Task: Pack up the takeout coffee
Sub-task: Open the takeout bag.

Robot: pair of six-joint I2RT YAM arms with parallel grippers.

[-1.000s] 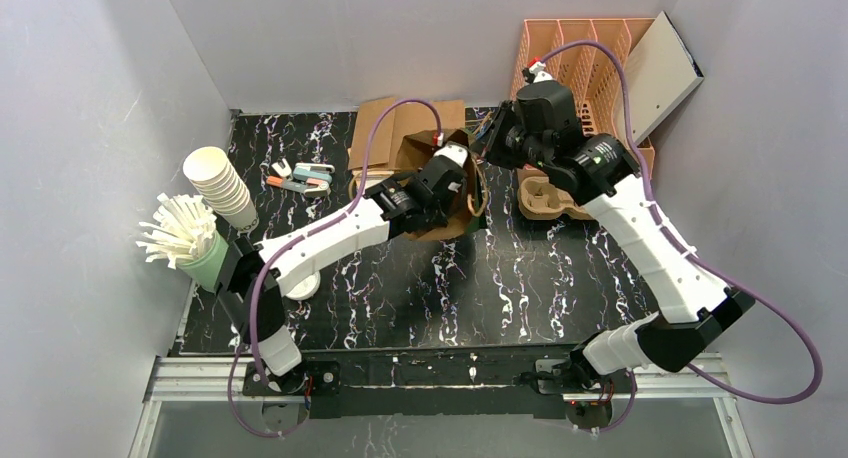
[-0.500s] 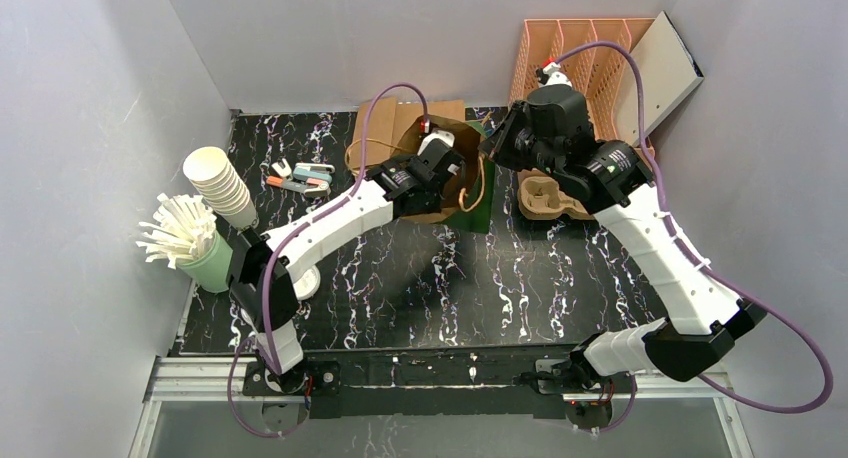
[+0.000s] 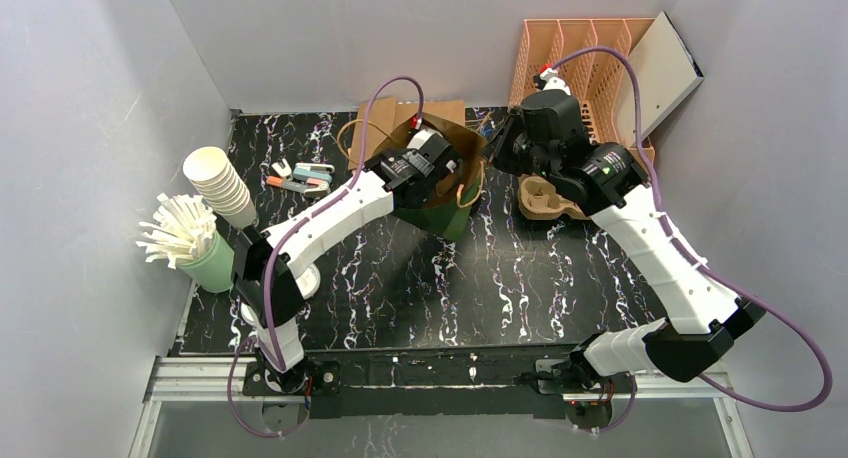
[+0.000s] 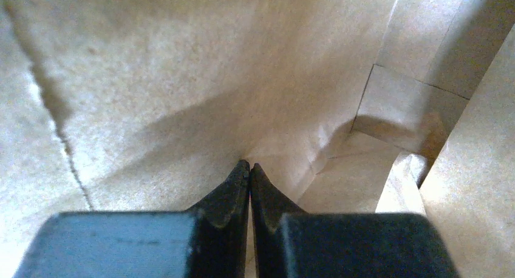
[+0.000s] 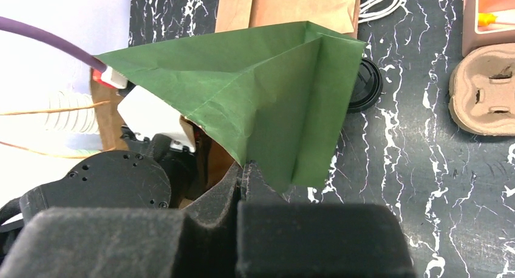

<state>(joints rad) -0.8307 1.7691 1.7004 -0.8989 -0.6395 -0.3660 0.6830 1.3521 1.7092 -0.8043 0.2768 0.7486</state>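
Left tool [image 4: 249, 167] inside bag [image 5: 267, 90], right tool [image 5: 246, 170] pinching

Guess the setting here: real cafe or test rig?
Most likely a lab test cell staged as a coffee takeout counter. Plain grey walls box in the marbled table, and the props are a stack of paper cups, a pulp cup carrier and a paper bag.

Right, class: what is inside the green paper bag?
The left gripper, shut, reaches into the green paper bag against its brown lining. No cup shows. From above, the left arm covers the mouth, so the bottom is partly hidden.
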